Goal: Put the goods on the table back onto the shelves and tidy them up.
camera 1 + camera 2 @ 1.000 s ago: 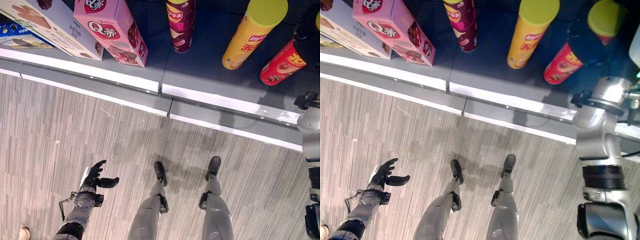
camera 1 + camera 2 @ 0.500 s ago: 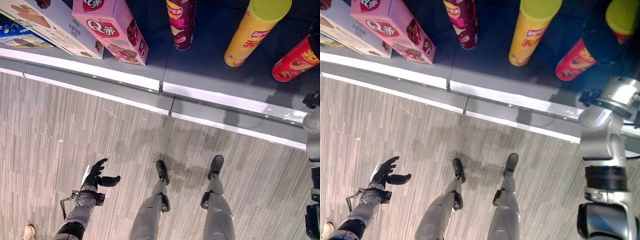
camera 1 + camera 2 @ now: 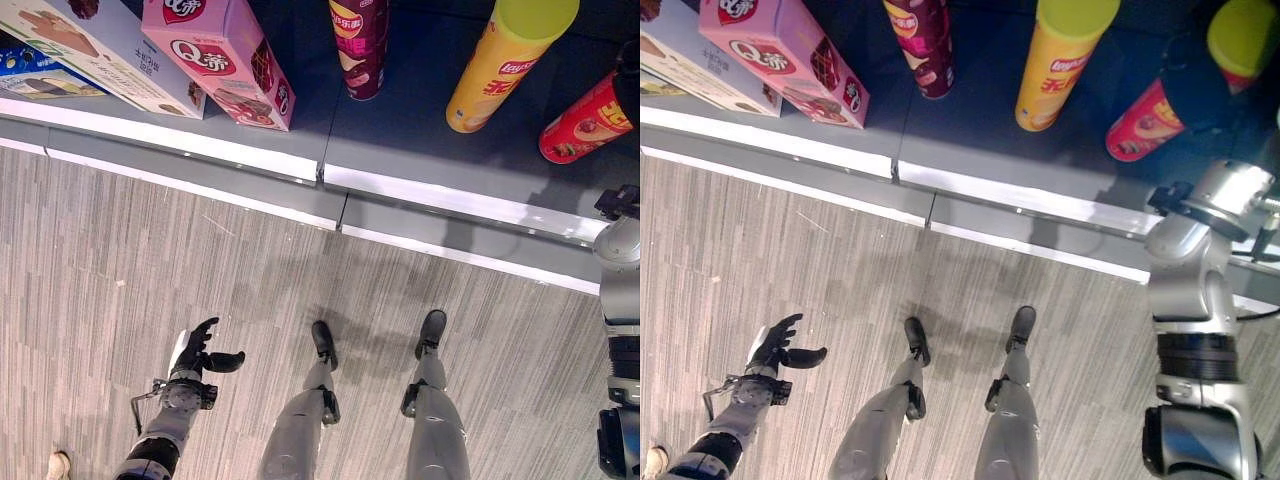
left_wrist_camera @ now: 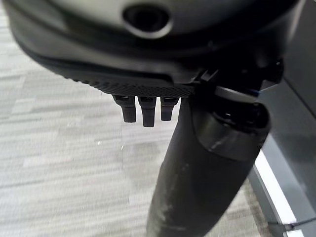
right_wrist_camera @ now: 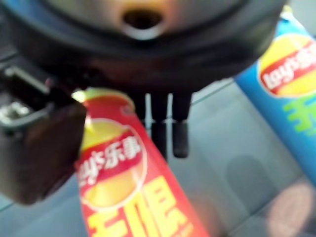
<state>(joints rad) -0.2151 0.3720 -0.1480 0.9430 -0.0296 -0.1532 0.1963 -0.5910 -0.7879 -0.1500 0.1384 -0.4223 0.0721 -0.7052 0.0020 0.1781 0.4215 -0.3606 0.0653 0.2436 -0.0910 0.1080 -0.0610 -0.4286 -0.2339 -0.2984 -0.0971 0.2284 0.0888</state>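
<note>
Shelf (image 3: pixel 420 190) scene: right hand (image 5: pixel 74 143) grasping red can (image 5: pixel 128 192) beside yellow can (image 3: pixel 500 70), left hand (image 3: pixel 200 355) relaxed, empty over floor; placing step, next calls for standing it upright, releasing.

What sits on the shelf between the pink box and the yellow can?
One dark maroon can stands upright between the pink box and the yellow can, apart from both. It shows in both eye views; the rest of that stretch is bare grey shelf.
</note>
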